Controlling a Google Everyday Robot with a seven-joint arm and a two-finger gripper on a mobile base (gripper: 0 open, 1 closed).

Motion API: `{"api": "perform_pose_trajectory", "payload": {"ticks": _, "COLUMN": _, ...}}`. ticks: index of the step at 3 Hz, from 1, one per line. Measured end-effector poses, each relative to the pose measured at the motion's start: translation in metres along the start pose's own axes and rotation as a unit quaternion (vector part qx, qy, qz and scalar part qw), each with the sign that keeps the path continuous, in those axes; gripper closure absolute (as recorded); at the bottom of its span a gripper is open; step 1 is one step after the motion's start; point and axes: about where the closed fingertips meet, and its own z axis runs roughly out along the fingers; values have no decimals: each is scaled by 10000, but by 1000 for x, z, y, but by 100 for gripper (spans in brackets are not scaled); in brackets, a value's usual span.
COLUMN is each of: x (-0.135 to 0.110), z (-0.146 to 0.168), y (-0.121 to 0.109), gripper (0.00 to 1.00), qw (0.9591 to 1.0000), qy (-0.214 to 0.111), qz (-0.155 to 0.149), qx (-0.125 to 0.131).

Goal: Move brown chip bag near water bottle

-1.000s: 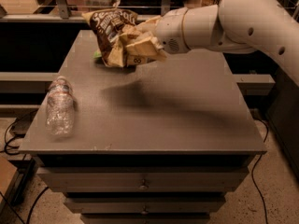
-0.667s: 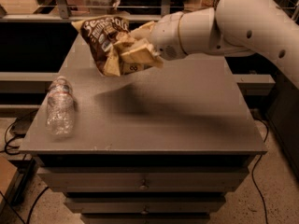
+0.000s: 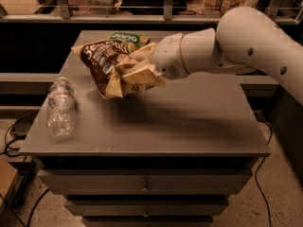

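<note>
My gripper (image 3: 135,72) reaches in from the right on a white arm and is opening to let go of the brown chip bag (image 3: 106,60). The bag hangs crumpled above the grey table (image 3: 189,117), its dark brown top to the left and its pale yellow part at the gripper. The water bottle (image 3: 60,108) lies on its side near the table's left edge, cap pointing away, to the lower left of the bag. The bag is clear of the bottle, a short gap between them.
A green snack bag (image 3: 128,38) lies at the table's back, partly hidden behind the brown bag. The table has drawers (image 3: 147,188) below its front edge. A rail and shelves with clutter run along the back. Cables lie on the floor at the left.
My gripper has carried the brown chip bag forward and slightly left, away from the table's back and closer to the water bottle. The green bag behind it has come into view. The bottle has not moved.
</note>
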Motion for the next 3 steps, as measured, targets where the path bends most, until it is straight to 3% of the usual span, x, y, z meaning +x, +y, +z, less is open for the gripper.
{"api": "perform_pose_trajectory", "payload": {"ticks": 1, "x": 25, "z": 6, "y": 15, "gripper": 23, "qw": 9994, "qy": 57, "qz": 307, "qx": -121}}
{"api": "perform_pose_trajectory", "payload": {"ticks": 2, "x": 37, "z": 9, "y": 24, "gripper": 1, "qw": 9987, "qy": 73, "qz": 477, "qx": -192}}
{"api": "perform_pose_trajectory", "payload": {"ticks": 3, "x": 36, "z": 9, "y": 24, "gripper": 0, "qw": 9987, "qy": 72, "qz": 466, "qx": -196}}
